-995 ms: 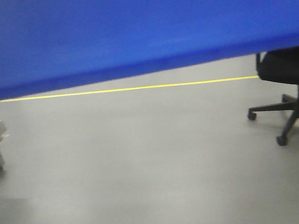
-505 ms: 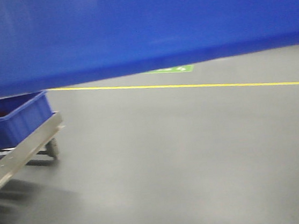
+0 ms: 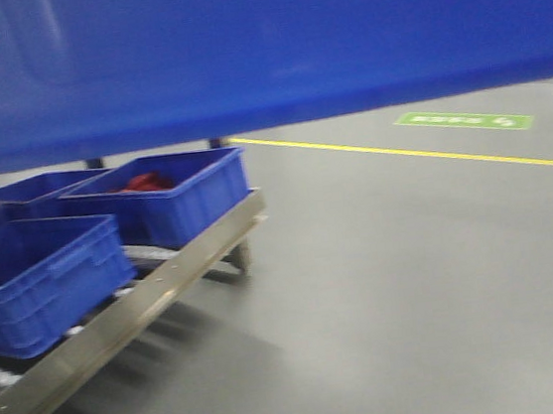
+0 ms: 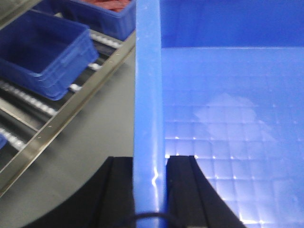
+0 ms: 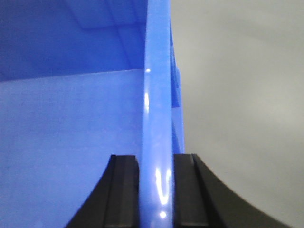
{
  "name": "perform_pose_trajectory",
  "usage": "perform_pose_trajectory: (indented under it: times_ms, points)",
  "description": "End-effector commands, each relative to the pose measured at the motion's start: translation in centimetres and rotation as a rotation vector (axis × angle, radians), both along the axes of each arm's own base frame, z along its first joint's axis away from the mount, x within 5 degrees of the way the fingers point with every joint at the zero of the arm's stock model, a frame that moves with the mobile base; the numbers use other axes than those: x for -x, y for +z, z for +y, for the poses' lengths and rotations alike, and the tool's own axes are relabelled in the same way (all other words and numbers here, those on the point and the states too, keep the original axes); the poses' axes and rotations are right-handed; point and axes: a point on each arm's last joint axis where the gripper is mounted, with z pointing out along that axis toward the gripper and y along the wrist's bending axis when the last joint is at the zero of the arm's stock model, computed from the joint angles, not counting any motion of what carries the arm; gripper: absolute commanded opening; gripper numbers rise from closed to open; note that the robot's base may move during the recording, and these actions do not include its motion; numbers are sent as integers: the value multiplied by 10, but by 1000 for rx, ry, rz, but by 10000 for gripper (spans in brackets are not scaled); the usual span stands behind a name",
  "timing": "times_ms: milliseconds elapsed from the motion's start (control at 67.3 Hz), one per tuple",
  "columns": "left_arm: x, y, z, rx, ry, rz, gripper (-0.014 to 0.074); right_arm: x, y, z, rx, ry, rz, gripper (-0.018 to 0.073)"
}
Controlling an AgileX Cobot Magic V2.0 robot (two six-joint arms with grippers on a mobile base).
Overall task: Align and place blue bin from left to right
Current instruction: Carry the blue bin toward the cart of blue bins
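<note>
Rims of the blue bin (image 3: 259,49) are what we hold. Our left pincer (image 4: 149,164) is closed down to the thickness of the bin's left rim, with its black fingers (image 4: 118,190) set one against the outer face of the wall and one against the inner face, above the bin's gridded bottom. Our right pincer (image 5: 156,164) clamps the right rim in the same way, one finger on each side of the wall. The bin hangs between our two arms, close in front of the front camera. Its broad wall fills the upper part of that blurred view, and grey floor (image 3: 421,330) shows beneath its lower edge. Below the bin, toward its left-pincer side, stands a roller rack (image 3: 138,308) with a metal side rail. The rack carries smaller blue bins (image 3: 40,284) set close together. The one farthest along the rack holds something red (image 3: 144,182) that we cannot identify. Past the big bin's lower edge a yellow line (image 3: 420,154) runs across the floor. A green marking (image 3: 462,121) lies just beyond that line, toward the bin's right-pincer side.
</note>
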Motion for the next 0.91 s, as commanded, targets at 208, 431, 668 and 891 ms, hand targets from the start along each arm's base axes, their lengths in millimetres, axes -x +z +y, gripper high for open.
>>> perform_pose_trajectory:
  times_ms: [208, 431, 668, 891]
  points:
    - [1, 11, 0, 21, -31, -87, -111, 1, 13, 0, -57, 44, -99, -79]
    - [0, 11, 0, 18, -29, -90, -111, 1, 13, 0, -57, 44, -99, -79]
    - [0, 11, 0, 16, -28, -92, -111, 1, 13, 0, -57, 44, -99, -79]
    - [0, 12, 1, 10, -24, -99, -111, 1, 13, 0, -57, 44, -99, -79]
